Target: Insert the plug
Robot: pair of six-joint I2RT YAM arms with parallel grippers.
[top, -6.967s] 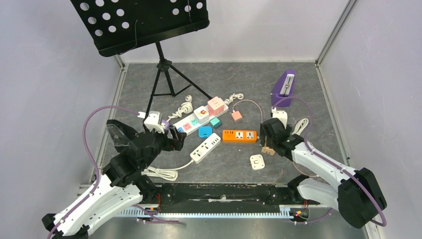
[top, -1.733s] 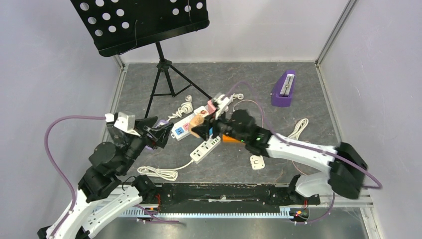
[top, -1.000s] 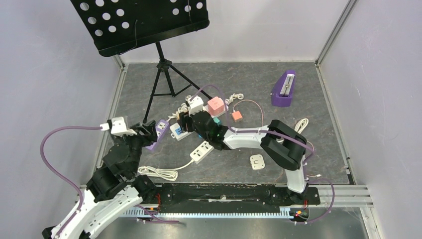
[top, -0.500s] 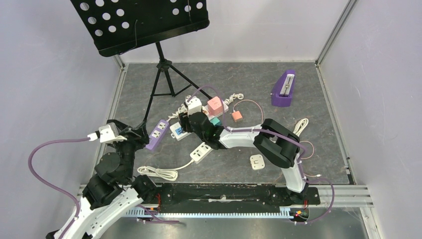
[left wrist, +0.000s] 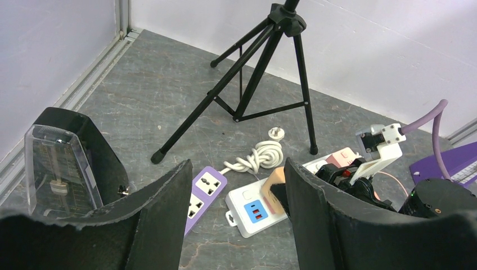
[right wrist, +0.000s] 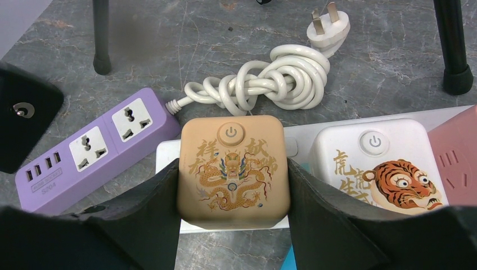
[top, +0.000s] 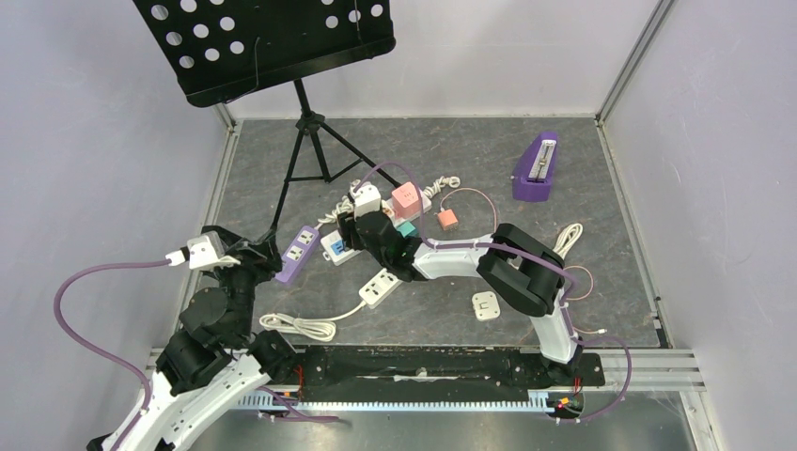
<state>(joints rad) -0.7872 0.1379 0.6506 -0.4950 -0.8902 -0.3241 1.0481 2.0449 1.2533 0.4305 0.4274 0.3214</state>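
Right gripper (right wrist: 232, 194) clamped on the tan dragon-printed plug cube (right wrist: 233, 163), held level between its fingers (right wrist: 140, 225) over the white power strip (left wrist: 247, 205) beneath, presumably to line up its pins; left gripper (left wrist: 237, 169) gapes empty.

the tan cube (right wrist: 233, 171) is showing a gold dragon, the white cube (right wrist: 378, 169) an orange tiger, and the strip (right wrist: 95, 149) is looking white.

Plug: we see a tan cube plug (right wrist: 232, 147), gold dragon print, power button facing up, clamped in the right claw (right wrist: 233, 174).
Socket: white power strip (right wrist: 166, 149) flat on the counter (right wrist: 394, 67), beneath it.
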